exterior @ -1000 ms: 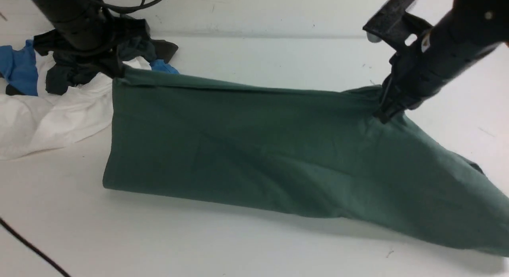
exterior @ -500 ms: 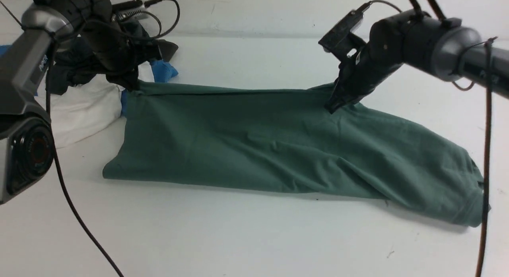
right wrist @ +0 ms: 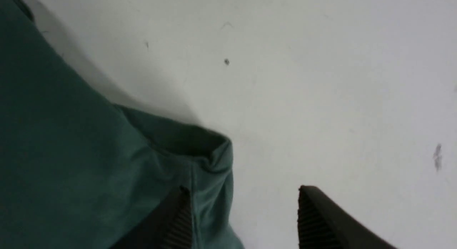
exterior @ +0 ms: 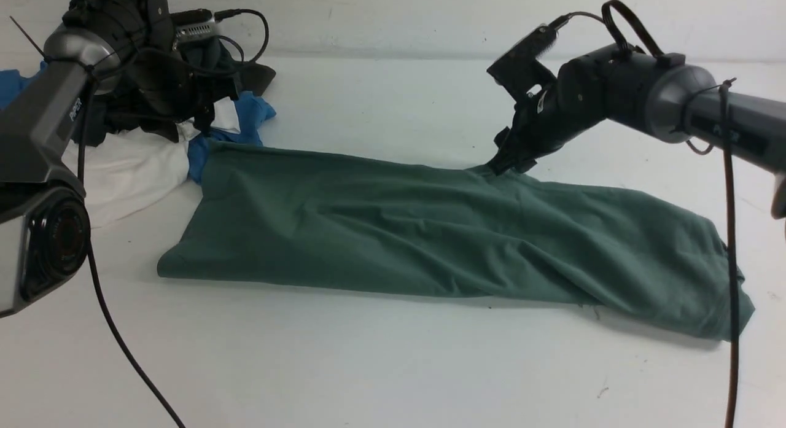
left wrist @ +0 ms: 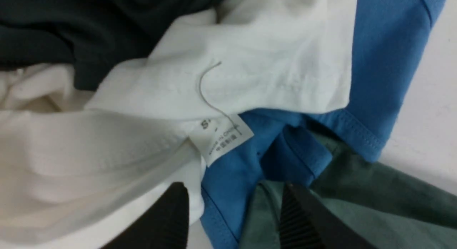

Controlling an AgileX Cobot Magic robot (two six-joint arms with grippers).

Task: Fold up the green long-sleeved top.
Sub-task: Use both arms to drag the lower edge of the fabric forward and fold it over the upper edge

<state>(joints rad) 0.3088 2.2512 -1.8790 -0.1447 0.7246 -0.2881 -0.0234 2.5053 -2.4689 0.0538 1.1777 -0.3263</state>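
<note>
The green long-sleeved top point(exterior: 430, 231) lies folded in a long band across the white table, from near the clothes pile at left to the right edge. My left gripper point(exterior: 206, 130) hangs open over its far left corner; in the left wrist view that green corner point(left wrist: 264, 220) lies loose between the spread fingers of the left gripper point(left wrist: 234, 220). My right gripper point(exterior: 500, 164) is open at the top's far edge. In the right wrist view the right gripper point(right wrist: 242, 220) stands with jaws wide, a green fold point(right wrist: 210, 192) resting against one finger, free of any grip.
A pile of white point(exterior: 123, 170), blue point(exterior: 245, 124) and dark point(exterior: 110, 118) garments lies at the far left, touching the green top's corner. A white neck label point(left wrist: 221, 138) shows in the left wrist view. Black cables point(exterior: 123, 348) hang near the left and right sides.
Both grippers lowered the raised far edge of the top onto the table and opened, letting go. The cloth now lies flat; the right arm has swung inward to the left.
</note>
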